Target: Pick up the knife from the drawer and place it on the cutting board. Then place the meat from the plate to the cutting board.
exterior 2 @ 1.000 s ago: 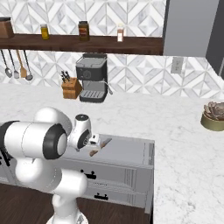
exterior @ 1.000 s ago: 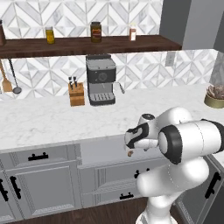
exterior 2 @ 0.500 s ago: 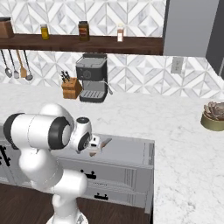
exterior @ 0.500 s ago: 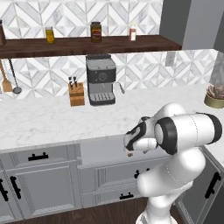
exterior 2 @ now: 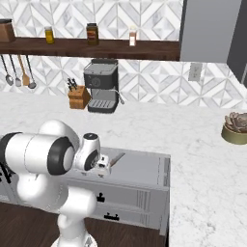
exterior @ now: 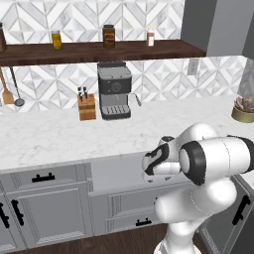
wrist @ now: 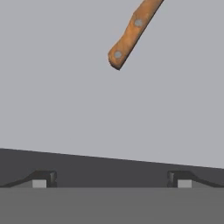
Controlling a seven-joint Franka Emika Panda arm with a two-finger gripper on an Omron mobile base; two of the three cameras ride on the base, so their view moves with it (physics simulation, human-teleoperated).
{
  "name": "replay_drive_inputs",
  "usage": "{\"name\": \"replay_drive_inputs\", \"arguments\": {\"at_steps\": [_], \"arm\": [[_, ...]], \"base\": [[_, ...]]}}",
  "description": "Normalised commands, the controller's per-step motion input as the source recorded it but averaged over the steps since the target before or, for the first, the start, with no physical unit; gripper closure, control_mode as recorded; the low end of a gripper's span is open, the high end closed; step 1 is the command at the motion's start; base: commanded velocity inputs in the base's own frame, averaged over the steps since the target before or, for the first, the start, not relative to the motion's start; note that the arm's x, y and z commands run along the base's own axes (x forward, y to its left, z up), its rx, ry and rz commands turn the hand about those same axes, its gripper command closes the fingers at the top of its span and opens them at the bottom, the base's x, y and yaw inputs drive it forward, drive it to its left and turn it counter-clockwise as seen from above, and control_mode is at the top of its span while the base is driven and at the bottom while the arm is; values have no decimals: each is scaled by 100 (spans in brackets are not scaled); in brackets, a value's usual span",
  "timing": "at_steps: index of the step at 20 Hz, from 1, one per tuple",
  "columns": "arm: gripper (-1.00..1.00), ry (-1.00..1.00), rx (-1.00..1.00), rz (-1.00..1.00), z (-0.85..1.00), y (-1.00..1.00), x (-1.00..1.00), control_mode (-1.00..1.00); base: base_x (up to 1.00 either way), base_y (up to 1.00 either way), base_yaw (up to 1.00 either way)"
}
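Observation:
The drawer stands pulled out below the marble counter, and its flat grey floor shows in the hand view. The knife lies in it: its orange-brown handle with two rivets runs off the top of the hand view, and its grey blade shows just right of the hand. My gripper hovers over the drawer, open, with nothing between its fingertips; the handle lies beyond them, apart. The same gripper sits near the drawer's middle. The cutting board, plate and meat are out of view.
On the counter behind stand a wooden knife block and a grey coffee machine. A shelf with jars runs above. A bowl with a plant sits at the far right. Grey cabinet doors lie left of the drawer.
The hand has come down a little toward the drawer, with the elbow swinging. The jaws have stayed open and the knife has not moved.

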Motion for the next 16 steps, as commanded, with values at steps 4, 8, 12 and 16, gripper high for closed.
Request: {"name": "replay_drive_inputs", "arguments": {"at_steps": [4, 8, 12, 16], "arm": [[-100, 14, 0, 0, 0, 3, -82, -100], [-100, 24, 0, 0, -2, 5, -74, -100], [-100, 24, 1, 0, -6, 0, -88, -100], [-100, 20, 5, 0, -8, 0, -99, -100]], "base": [[0, 0, 0], [0, 0, 0], [0, 0, 0], [0, 0, 0]]}}
